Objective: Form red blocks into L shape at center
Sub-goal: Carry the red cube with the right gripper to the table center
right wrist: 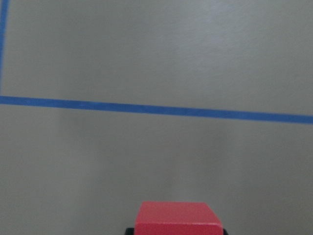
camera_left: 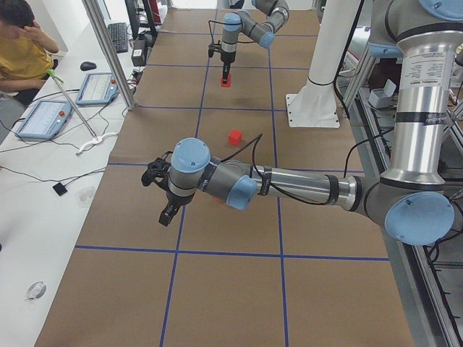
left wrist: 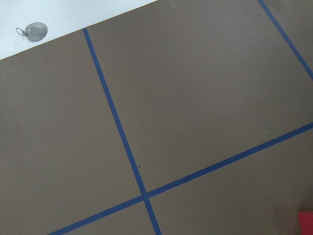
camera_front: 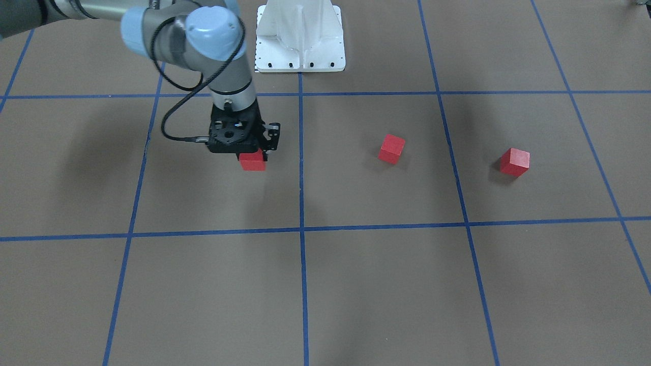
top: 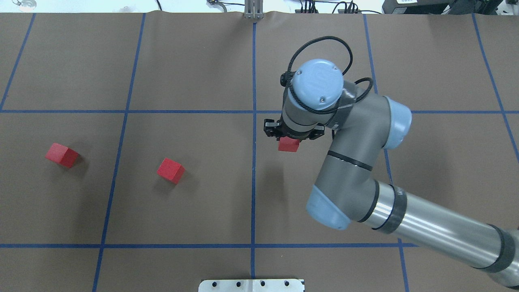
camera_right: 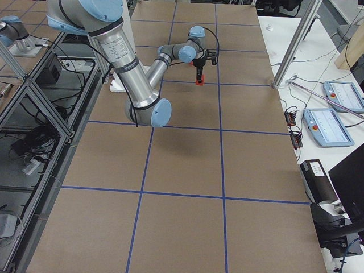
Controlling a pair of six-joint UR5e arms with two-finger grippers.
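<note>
My right gripper (top: 288,141) is shut on a red block (top: 288,144) and holds it just right of the central blue tape line (top: 254,178), seemingly a little above the brown floor. The same block shows in the front view (camera_front: 253,161) and at the bottom of the right wrist view (right wrist: 176,219). Two more red blocks lie loose on the robot's left half, one nearer the center (top: 170,170) (camera_front: 391,149) and one farther out (top: 61,155) (camera_front: 514,162). My left gripper (camera_left: 168,213) shows only in the left side view, past the outer block. It is open.
The white robot base (camera_front: 300,38) stands at the near middle edge of the grid. A small metal object (left wrist: 35,31) lies on the white strip beyond the far left corner. A person (camera_left: 22,50) sits at the side table with tablets.
</note>
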